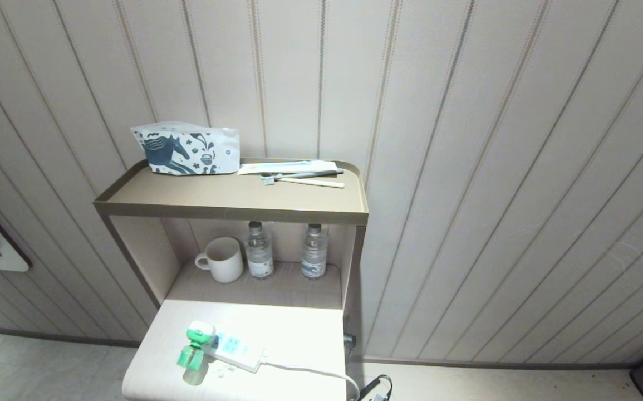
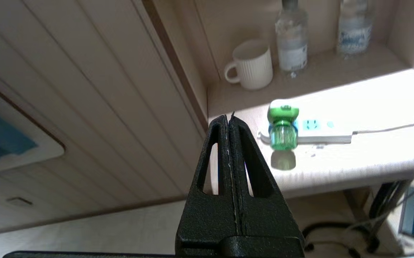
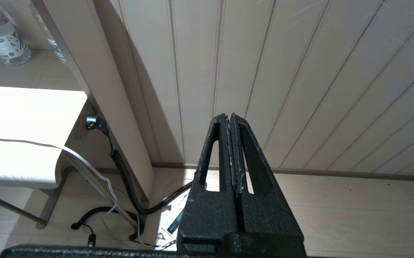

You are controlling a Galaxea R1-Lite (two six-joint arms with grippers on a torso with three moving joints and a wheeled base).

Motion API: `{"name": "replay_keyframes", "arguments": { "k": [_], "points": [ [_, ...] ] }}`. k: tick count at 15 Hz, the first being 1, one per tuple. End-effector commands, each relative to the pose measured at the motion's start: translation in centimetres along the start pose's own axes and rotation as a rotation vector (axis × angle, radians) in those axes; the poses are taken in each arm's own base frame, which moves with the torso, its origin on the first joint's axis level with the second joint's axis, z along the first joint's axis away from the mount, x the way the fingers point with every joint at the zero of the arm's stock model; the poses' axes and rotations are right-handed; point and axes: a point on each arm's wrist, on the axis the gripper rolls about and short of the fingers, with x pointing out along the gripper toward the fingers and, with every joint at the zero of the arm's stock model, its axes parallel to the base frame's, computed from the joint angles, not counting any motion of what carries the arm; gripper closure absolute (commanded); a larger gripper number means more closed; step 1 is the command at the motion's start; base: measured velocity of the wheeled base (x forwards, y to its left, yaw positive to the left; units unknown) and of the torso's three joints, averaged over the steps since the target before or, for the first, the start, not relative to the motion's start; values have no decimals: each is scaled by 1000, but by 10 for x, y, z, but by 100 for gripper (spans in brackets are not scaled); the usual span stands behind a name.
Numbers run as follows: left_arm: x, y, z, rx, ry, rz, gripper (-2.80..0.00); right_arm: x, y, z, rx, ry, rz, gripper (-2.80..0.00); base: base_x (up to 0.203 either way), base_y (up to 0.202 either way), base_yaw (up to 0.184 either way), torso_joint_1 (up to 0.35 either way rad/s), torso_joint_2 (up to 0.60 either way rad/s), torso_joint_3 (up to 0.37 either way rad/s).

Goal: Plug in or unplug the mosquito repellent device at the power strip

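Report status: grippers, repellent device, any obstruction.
Left gripper shut, empty, short of the table. Right gripper shut, empty, parked beside the cabinet. Green-and-white mosquito repellent device sits plugged into the end of the white power strip. Nothing in the way.

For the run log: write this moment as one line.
mosquito repellent device: plugged into power strip end socket | left claw: shut, empty, off the table | right claw: shut, parked by wall

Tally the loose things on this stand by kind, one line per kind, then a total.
Water bottles: 2
Mug: 1
Mosquito repellent device, standing at the power strip's end: 1
Power strip: 1
Patterned pouch: 1
Toothbrushes: 2
Flat packet: 1
Total: 9
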Motion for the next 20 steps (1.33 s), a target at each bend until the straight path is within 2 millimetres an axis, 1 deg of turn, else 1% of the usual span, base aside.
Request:
{"name": "replay_keyframes", "arguments": {
  "k": [1, 5, 7, 9, 10, 11, 12, 13, 20],
  "points": [
    [-6, -1, -1, -53, -86, 26, 0, 0, 0, 0, 0, 3, 0, 0, 0, 0, 0, 0, 0, 0],
    [-6, -1, 0, -18, -100, 28, 0, 0, 0, 0, 0, 3, 0, 0, 0, 0, 0, 0, 0, 0],
    [-6, -3, -6, -17, -45, 14, 0, 0, 0, 0, 0, 2, 0, 0, 0, 0, 0, 0, 0, 0],
    [-6, -2, -4, -25, -62, 18, 0, 0, 0, 0, 0, 2, 0, 0, 0, 0, 0, 0, 0, 0],
    [-6, -2, -4, -44, -64, 20, 0, 0, 0, 0, 0, 3, 0, 0, 0, 0, 0, 0, 0, 0],
    [-6, -2, -4, -101, -62, 21, 0, 0, 0, 0, 0, 1, 0, 0, 0, 0, 0, 0, 0, 0],
    [-6, -3, -7, -162, -27, 17, 0, 0, 0, 0, 1, 1, 0, 0, 0, 0, 0, 0, 0, 0],
    [-6, -4, -11, -185, 10, 10, 0, 0, 0, 0, 0, 3, 0, 0, 0, 0, 0, 0, 0, 0],
    [-6, -3, -9, -193, -12, 27, 0, -1, 0, 0, -1, -9, 5, 0, 0, 0, 0, 0, 0, 0]
  ]
}}
